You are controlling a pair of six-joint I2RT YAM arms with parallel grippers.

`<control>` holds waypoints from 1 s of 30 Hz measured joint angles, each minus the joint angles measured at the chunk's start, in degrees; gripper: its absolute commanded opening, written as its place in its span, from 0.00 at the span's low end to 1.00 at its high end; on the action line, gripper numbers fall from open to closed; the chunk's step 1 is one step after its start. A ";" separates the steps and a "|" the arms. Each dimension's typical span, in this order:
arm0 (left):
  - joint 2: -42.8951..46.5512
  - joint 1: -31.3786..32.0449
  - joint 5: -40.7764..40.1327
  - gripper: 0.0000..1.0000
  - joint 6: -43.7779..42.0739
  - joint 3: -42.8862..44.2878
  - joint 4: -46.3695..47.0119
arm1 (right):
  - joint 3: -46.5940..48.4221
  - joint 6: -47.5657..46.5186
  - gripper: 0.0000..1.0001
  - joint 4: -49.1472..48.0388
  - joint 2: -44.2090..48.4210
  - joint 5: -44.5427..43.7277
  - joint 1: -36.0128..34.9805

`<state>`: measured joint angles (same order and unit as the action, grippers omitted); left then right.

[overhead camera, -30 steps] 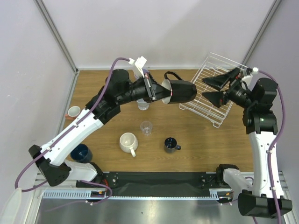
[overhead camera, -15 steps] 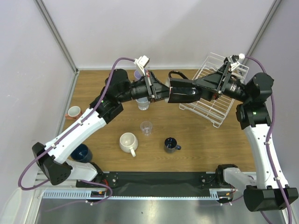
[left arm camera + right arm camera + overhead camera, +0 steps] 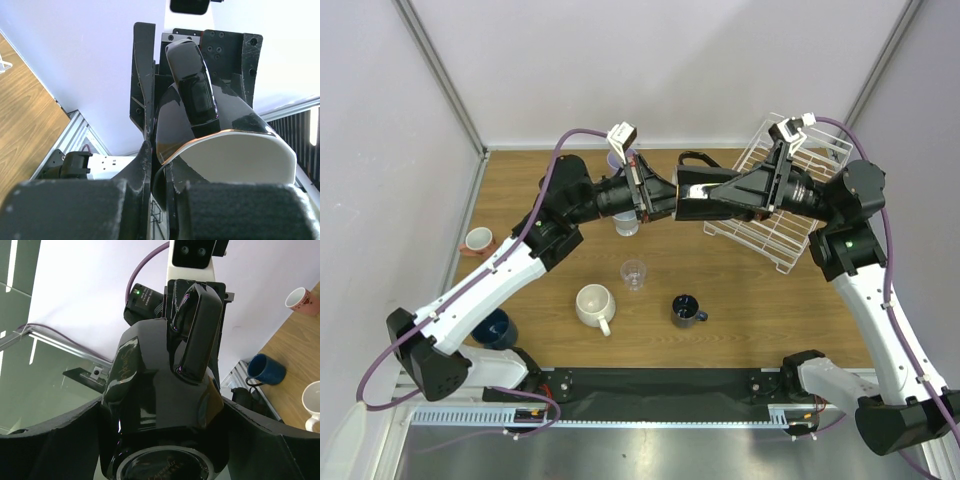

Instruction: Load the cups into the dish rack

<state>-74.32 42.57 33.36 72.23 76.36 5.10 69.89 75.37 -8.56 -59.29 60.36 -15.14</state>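
Since a second ago the right gripper (image 3: 720,193) has swung in from beside the dish rack (image 3: 775,228) and now straddles the base end of the black mug (image 3: 692,188). That mug hangs on its side in the air above the table (image 3: 750,290), between the two arms. At its open end the left gripper (image 3: 668,196) pinches the rim — one finger inside, one outside — but whether the right fingers press on the mug or only flank it cannot be told.
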 measured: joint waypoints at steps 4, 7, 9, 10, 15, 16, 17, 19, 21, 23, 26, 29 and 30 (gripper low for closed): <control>0.90 0.00 -0.20 0.00 1.49 -1.90 1.29 | 0.00 -0.55 0.94 0.33 -0.07 -0.02 -0.20; 1.55 0.00 -0.17 0.00 2.64 -3.10 1.75 | 0.02 -1.49 0.97 0.76 -0.07 -0.13 -0.39; 2.14 0.00 -0.24 0.00 3.63 -4.37 2.21 | 0.22 -2.58 0.96 1.70 -0.07 -0.13 -0.39; 2.45 -0.02 -0.22 0.00 4.13 -4.92 2.34 | 0.24 -3.21 0.96 2.25 -0.09 -0.11 -0.42; 3.63 0.00 -0.20 0.00 4.90 -6.29 1.33 | 0.96 -5.57 0.92 4.87 -0.28 -0.07 -0.28; 3.78 0.00 -0.17 0.00 4.90 -6.29 1.07 | 1.01 -5.62 0.90 4.87 -0.35 -0.04 -0.33; 3.85 0.00 -0.15 0.00 4.92 -6.29 0.94 | 1.14 -5.97 0.85 5.07 -0.42 0.00 -0.42; 3.87 -0.02 -0.11 0.00 5.05 -6.29 1.01 | 1.40 -6.54 0.84 5.68 -0.52 0.15 -0.42; 3.87 -0.02 -0.09 0.00 5.29 -6.29 0.98 | 1.64 -6.73 0.78 6.23 -0.63 0.50 -0.52; 3.87 -0.02 0.09 0.00 5.33 -6.29 0.92 | 1.73 -6.88 0.62 6.62 -0.63 0.57 -0.57; 3.87 -0.04 0.20 0.00 5.35 -6.29 0.90 | 1.73 -6.91 0.23 6.73 -0.63 0.55 -0.68; 3.85 -0.09 0.42 0.18 5.33 -6.29 0.79 | 1.79 -6.93 0.00 6.78 -0.79 0.52 -0.83; 3.85 -0.11 0.48 0.38 5.27 -6.29 0.76 | 1.88 -7.02 0.00 6.78 -0.94 0.52 -0.85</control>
<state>-70.48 42.46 33.85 77.49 70.06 5.87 71.77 68.36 -1.78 -60.23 60.88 -15.99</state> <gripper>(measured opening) 0.134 0.834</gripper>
